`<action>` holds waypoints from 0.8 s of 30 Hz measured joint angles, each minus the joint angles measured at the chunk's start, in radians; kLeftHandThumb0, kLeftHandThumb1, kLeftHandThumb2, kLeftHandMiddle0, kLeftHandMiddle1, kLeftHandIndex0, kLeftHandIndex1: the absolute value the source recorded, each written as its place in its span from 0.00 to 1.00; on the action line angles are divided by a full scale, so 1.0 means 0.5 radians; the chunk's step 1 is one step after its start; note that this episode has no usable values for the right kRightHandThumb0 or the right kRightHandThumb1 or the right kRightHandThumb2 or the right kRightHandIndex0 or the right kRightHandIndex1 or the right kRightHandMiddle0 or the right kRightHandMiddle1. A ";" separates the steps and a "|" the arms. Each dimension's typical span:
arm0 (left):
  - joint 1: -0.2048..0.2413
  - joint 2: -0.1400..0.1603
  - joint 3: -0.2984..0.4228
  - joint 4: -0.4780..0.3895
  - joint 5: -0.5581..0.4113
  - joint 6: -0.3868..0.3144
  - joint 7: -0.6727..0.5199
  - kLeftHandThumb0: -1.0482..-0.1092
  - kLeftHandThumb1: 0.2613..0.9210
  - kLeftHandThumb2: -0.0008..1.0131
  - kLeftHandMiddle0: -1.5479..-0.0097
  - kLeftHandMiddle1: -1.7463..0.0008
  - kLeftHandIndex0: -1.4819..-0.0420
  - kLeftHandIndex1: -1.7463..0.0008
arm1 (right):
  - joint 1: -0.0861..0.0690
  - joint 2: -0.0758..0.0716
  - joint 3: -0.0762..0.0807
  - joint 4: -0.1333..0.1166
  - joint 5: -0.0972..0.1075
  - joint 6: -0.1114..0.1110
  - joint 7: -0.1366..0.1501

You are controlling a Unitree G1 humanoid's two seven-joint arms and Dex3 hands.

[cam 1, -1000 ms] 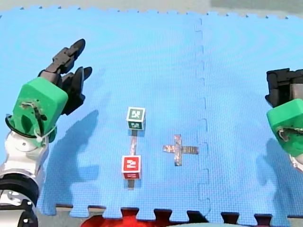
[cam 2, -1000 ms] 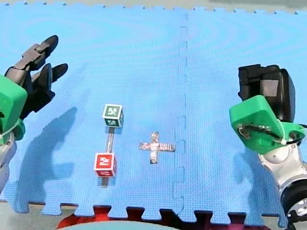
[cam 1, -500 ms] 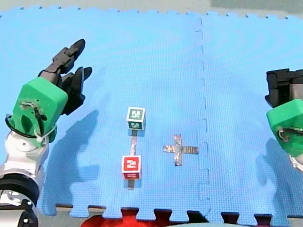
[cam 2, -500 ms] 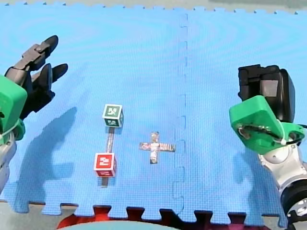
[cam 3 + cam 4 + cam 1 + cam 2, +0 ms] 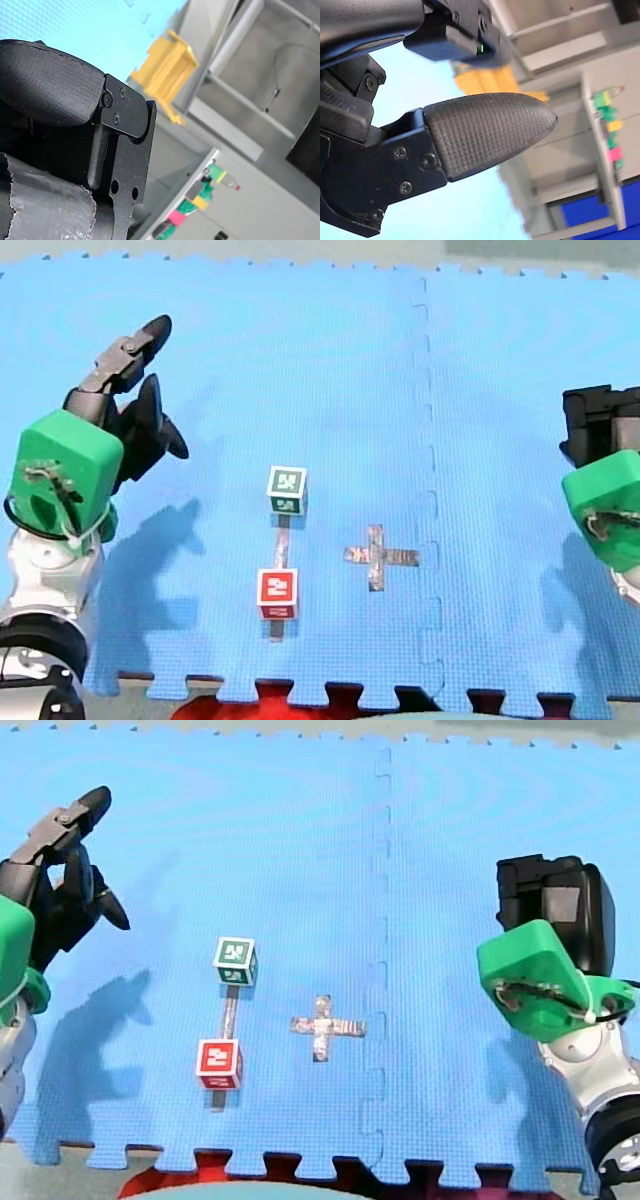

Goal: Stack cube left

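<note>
"Blue interlocking foam mat [image 5: 500,360] right across the bench. Where do things stand?"

"Nothing is picked up. The robot's left hand [image 5: 135,410] hangs over the far left of the mat, empty, fingers uncurled. The small green cube with the printed marker [image 5: 287,490] sits well apart from those fingertips, inward and nearer the robot. The small red cube with a white marker [image 5: 277,592] lies beyond the green one from the fingers, closer again to the robot's body."

"Are the cubes touching?"

"No. A strip of grey tape [image 5: 283,540] runs between them, and a grey tape cross [image 5: 378,556] lies off to the side, farther from the left fingers."

"And the other arm?"

"The right hand [image 5: 548,905] is out at the right edge, drawn in on itself, holding nothing, well clear of both cubes."

"So which step is this?"

"The reach, I'd say, with the grasp not yet made. Next the left hand must come inward and down over one cube, set its fingers on opposite faces, close, then lift it squarely above the other."
</note>
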 measured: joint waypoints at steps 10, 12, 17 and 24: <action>0.006 0.037 -0.067 0.017 0.123 -0.020 0.049 0.00 1.00 0.42 0.47 0.00 0.66 0.98 | 0.001 0.000 0.002 0.001 -0.003 0.000 -0.008; 0.006 0.039 -0.059 0.021 0.111 -0.021 0.015 0.09 0.83 0.13 0.47 0.00 0.66 0.99 | 0.001 0.000 0.002 0.001 -0.003 0.000 -0.010; -0.015 0.030 0.007 0.022 0.002 0.106 -0.109 0.17 0.61 0.01 0.45 0.00 0.74 1.00 | 0.001 0.001 0.003 0.004 -0.003 0.003 -0.011; -0.022 0.025 0.013 -0.014 -0.012 0.180 -0.121 0.27 0.61 0.00 0.44 0.00 0.77 1.00 | 0.000 0.002 0.000 0.005 0.000 0.003 -0.006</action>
